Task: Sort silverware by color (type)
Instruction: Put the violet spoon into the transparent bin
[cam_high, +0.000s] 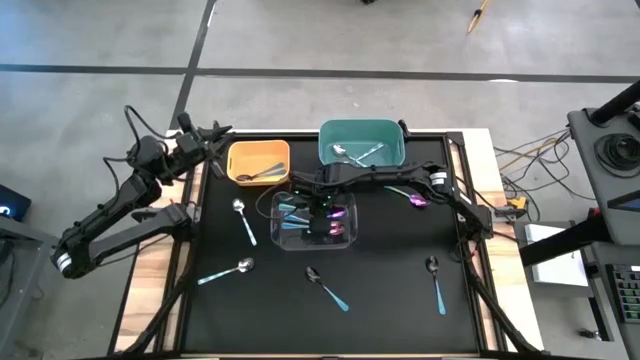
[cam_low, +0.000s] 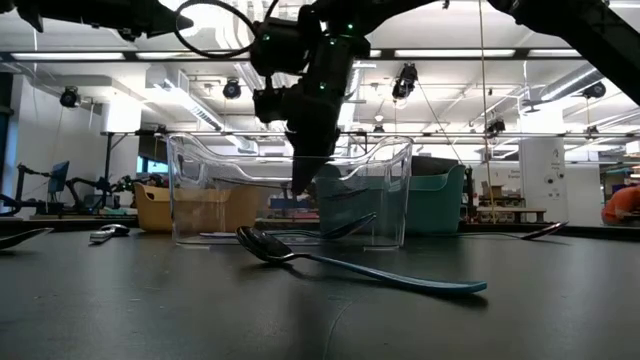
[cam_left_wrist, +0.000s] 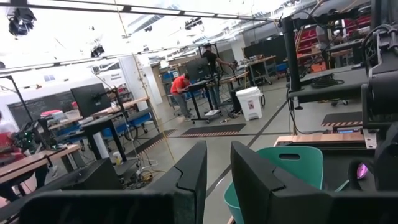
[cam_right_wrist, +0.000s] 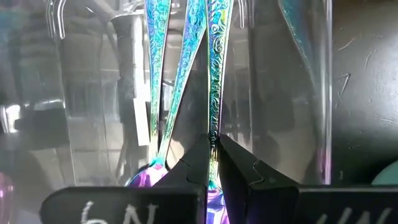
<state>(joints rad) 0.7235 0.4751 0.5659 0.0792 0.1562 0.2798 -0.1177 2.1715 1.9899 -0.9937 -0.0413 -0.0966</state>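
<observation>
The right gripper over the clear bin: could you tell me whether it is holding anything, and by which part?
The right gripper is shut on an iridescent spoon, pinching its thin patterned handle down near the purple bowl, inside the clear bin.

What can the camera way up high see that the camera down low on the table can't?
Only the high view shows spoons lying inside the orange bin, and the left gripper waiting beside that bin.

Only the low view shows the room's ceiling lights behind the table.

Both show the clear bin, the teal bin, and the right gripper reaching into the clear bin.
</observation>
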